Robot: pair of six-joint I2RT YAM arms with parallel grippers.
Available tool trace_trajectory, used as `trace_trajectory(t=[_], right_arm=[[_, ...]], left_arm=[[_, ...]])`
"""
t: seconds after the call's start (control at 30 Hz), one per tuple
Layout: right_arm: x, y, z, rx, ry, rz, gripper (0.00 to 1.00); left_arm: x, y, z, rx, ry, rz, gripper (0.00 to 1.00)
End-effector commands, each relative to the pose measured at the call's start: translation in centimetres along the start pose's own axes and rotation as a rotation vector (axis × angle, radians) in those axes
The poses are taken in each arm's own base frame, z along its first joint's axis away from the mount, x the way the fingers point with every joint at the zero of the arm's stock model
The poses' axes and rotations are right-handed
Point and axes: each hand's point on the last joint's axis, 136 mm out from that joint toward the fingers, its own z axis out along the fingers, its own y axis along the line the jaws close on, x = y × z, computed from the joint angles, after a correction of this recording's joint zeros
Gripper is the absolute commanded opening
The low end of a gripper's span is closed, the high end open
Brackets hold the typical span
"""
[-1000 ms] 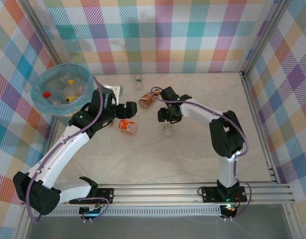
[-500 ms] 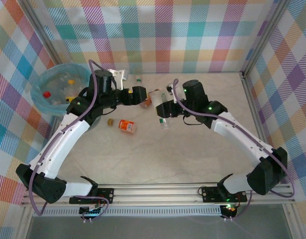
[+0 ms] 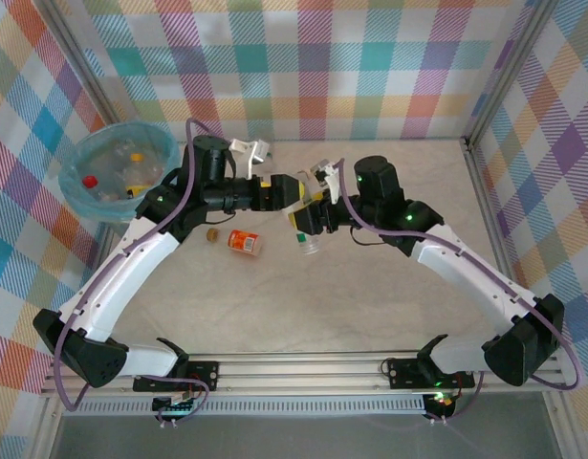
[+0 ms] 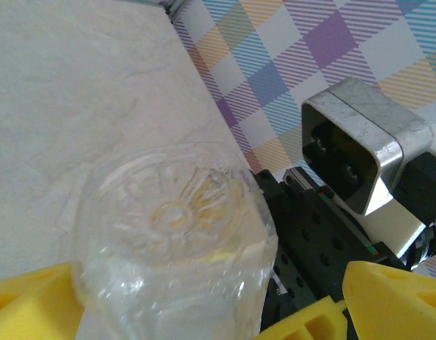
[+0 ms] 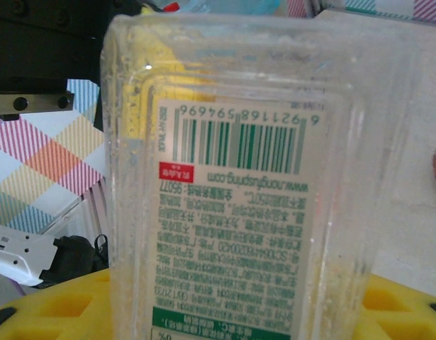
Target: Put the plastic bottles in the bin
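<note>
Base-on to lens: clear crinkled plastic bottle [image 4: 171,262] sits between the wide-set yellow foam pads [image 4: 391,301] of the left gripper [image 4: 210,312]. Pale marbled table [image 4: 76,85] behind; silver metal bracket [image 4: 363,145] on black hardware at right.

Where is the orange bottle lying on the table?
In the top view, the orange bottle lies on the table left of centre, just right of a small brown object.

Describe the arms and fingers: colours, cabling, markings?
Left arm and right arm: white link shells, black joints and wrists, a purple cable running along each. Small green lights on the right arm. Fingers are yellow blocks with recessed pockets.
</note>
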Motion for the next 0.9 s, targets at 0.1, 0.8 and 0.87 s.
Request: trace_trajectory(t=[0.1,0.8,0.87], right_arm=[[-1.3,2.9,-1.1,-0.065,-0.058,-0.106,0.53],[-2.8,3.3,-1.0,0.016,-0.085,-0.132,0.70],[-3.5,3.7,-1.3,0.022,-0.102,-0.129,0.74]], left_arm=[[-0.5,-0.7,-0.7,-0.012,-0.022,0.006,0.89],[-2.4,-2.2,-4.1,-0.037,-0.152,-0.013,0.48],[-3.2,-2.2,-5.4,-0.070,-0.208,-0.005,0.47]])
